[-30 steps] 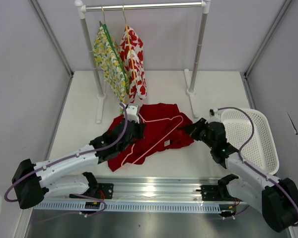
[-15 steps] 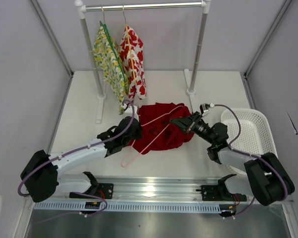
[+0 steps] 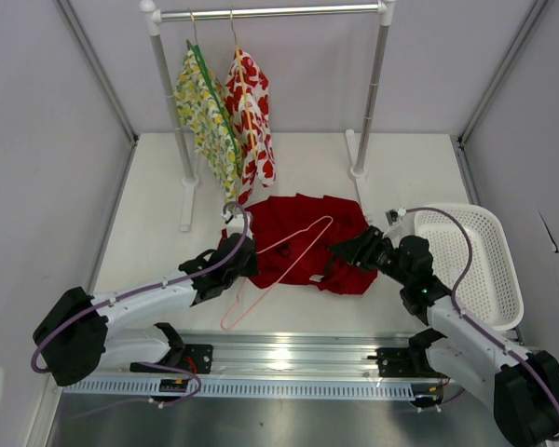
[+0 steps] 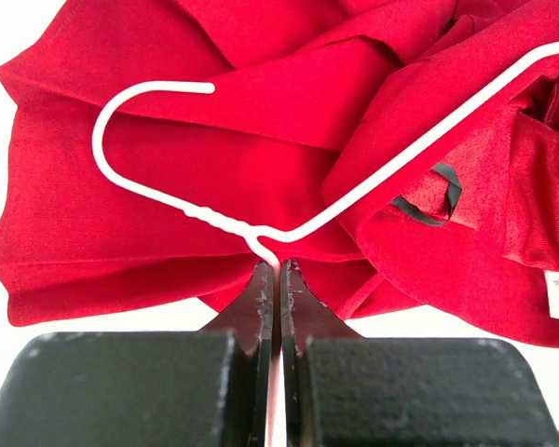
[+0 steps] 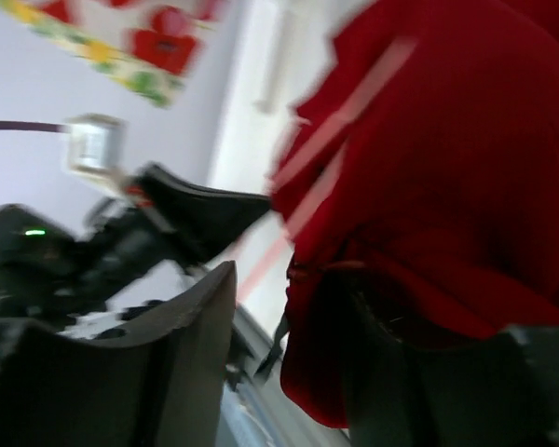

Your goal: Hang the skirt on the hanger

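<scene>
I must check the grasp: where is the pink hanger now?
In the top view the hanger lies mid-table, partly over the skirt, its neck pinched in the left gripper.

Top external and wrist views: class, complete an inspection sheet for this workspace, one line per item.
Surface: white table, bearing the job's things.
Job's things: red skirt crumpled mid-table; pink hanger lying partly over it, hook at the left gripper.
Clutter: white basket at the right.
Grippers: left claw shut on the hanger's neck; right claw open at the skirt's right edge.
Cables: left purple cable and right purple cable, one along each arm.
Surroundings: rail holding a yellow-green floral garment and a red-flowered garment; plain walls.
</scene>
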Robot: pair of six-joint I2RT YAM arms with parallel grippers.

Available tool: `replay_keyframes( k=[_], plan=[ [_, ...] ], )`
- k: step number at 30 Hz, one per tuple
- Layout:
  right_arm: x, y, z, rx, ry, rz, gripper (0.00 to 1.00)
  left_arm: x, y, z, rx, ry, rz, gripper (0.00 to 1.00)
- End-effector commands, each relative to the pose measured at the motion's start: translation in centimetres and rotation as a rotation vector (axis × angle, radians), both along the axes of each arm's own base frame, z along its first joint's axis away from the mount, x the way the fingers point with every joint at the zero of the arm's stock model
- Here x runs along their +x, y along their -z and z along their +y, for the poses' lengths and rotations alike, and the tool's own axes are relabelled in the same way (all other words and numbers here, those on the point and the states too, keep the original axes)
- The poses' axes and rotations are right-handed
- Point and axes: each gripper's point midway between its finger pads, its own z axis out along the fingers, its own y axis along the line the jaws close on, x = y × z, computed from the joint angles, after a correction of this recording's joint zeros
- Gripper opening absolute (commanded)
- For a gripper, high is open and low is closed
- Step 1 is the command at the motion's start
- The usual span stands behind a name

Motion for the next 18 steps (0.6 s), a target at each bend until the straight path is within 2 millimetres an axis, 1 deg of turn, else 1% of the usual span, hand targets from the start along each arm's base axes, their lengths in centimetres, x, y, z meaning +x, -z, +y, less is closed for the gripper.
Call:
replay_keyframes(
  k=[1, 2, 3, 4, 5, 6, 7, 8, 9, 10, 11, 12, 13, 16, 17, 18],
  plan=[
    [-1.2, 6.3, -3.1, -0.222, 0.103, 0.132, 0.56, 0.0, -0.7, -0.2, -0.052, -0.013, -0.012, 0.00],
    [-1.3, 6.8, -3.7, -0.244, 0.126, 0.144, 0.63, 0.0, -0.6, -0.2, -0.053, -0.011, -0.011, 0.00],
    [-1.4, 7.1, -4.3, -0.266, 0.160, 0.163, 0.65, 0.0, -0.6, -0.2, -0.054, -0.011, -0.010, 0.00],
    [-2.2, 8.4, -5.3, -0.323, 0.183, 0.237, 0.66, 0.0, -0.4, -0.2, -0.050, -0.009, -0.007, 0.00],
    [-2.0, 8.4, -6.5, -0.365, 0.237, 0.229, 0.70, 0.0, -0.4, -0.3, -0.050, -0.006, -0.006, 0.00],
    [-2.1, 8.5, -7.1, -0.390, 0.266, 0.242, 0.74, 0.1, -0.5, -0.3, -0.051, -0.007, -0.007, 0.00],
    [-3.0, 9.4, -8.0, -0.439, 0.285, 0.294, 0.77, 0.1, -0.4, -0.4, -0.054, -0.004, -0.009, 0.00],
    [-2.9, 8.9, -8.5, -0.451, 0.305, 0.281, 0.80, 0.1, -0.5, -0.6, -0.056, 0.000, -0.008, 0.00],
    [-2.9, 8.9, -9.3, -0.473, 0.342, 0.287, 0.81, 0.1, -0.3, -0.6, -0.053, 0.002, -0.004, 0.00],
    [-3.4, 9.6, -10.1, -0.508, 0.366, 0.326, 0.82, 0.1, -0.3, -0.7, -0.054, 0.002, -0.004, 0.00],
    [-3.5, 9.3, -10.4, -0.514, 0.382, 0.332, 0.82, 0.1, -0.3, -0.8, -0.058, 0.004, -0.006, 0.00],
    [-3.4, 9.4, -11.3, -0.537, 0.430, 0.346, 0.82, 0.1, -0.3, -0.8, -0.059, 0.005, -0.005, 0.00],
    [-4.1, 9.9, -12.0, -0.569, 0.446, 0.385, 0.82, 0.2, -0.4, -0.8, -0.059, 0.006, -0.007, 0.00],
    [-4.3, 8.8, -12.5, -0.565, 0.477, 0.371, 0.82, 0.1, -0.9, -1.2, -0.061, 0.026, -0.020, 0.00],
    [-4.3, 8.1, -12.4, -0.555, 0.481, 0.355, 0.79, 0.1, -1.1, -1.3, -0.063, 0.030, -0.023, 0.00],
    [-4.5, 6.7, -12.1, -0.530, 0.480, 0.327, 0.79, 0.1, -1.2, -1.4, -0.059, 0.039, -0.030, 0.00]
  ],
)
